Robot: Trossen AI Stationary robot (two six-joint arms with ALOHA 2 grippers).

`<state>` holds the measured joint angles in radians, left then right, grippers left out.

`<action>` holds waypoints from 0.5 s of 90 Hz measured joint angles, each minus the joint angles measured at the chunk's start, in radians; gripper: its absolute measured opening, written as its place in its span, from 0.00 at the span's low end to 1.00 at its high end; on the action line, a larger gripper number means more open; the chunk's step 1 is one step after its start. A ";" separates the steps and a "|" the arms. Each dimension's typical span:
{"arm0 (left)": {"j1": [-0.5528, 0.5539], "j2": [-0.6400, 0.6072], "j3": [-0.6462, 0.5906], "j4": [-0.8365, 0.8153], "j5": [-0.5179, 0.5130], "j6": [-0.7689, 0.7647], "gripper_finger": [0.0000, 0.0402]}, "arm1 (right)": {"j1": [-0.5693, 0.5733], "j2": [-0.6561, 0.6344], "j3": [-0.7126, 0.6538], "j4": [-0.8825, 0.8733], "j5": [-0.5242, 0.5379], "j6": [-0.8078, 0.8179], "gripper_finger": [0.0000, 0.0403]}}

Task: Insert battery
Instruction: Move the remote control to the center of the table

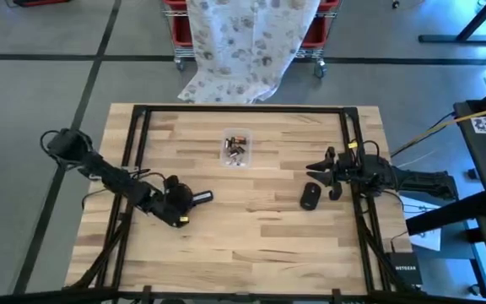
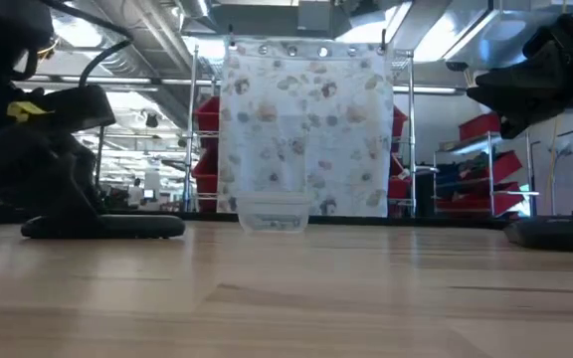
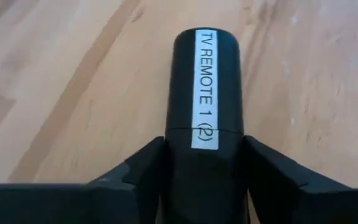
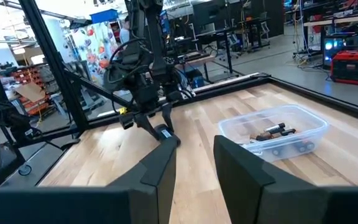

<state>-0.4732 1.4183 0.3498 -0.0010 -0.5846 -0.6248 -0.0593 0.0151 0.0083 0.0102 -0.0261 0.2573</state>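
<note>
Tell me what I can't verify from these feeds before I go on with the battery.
- Remote: its battery compartment is not visible; the left wrist view shows only the labelled side, and the left gripper covers its near end.
- Clear container: contents too small to count in the high view.

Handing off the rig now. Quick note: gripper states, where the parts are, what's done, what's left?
Left gripper: low on the table, shut on the TV remote, label side up.
Right gripper: open, empty, raised at the table's right side.
Clear plastic tub holding the batteries sits mid-table near the far edge.
A black computer mouse lies just beside the right gripper.
Done: remote gripped.
Left: pick a battery from the tub and insert it; no battery is held yet.
</note>
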 joint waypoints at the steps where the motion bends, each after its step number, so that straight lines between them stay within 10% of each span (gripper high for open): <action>1: 0.003 0.000 -0.001 0.001 0.002 0.009 0.41 | 0.000 0.000 0.000 0.000 0.000 0.000 0.23; 45: 0.068 -0.011 0.066 0.245 -0.030 0.243 0.40 | 0.000 0.000 0.000 0.001 0.000 0.000 0.23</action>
<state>-0.4057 1.4071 0.4162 0.2439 -0.6142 -0.3822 -0.0592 0.0152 0.0084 0.0113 -0.0257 0.2573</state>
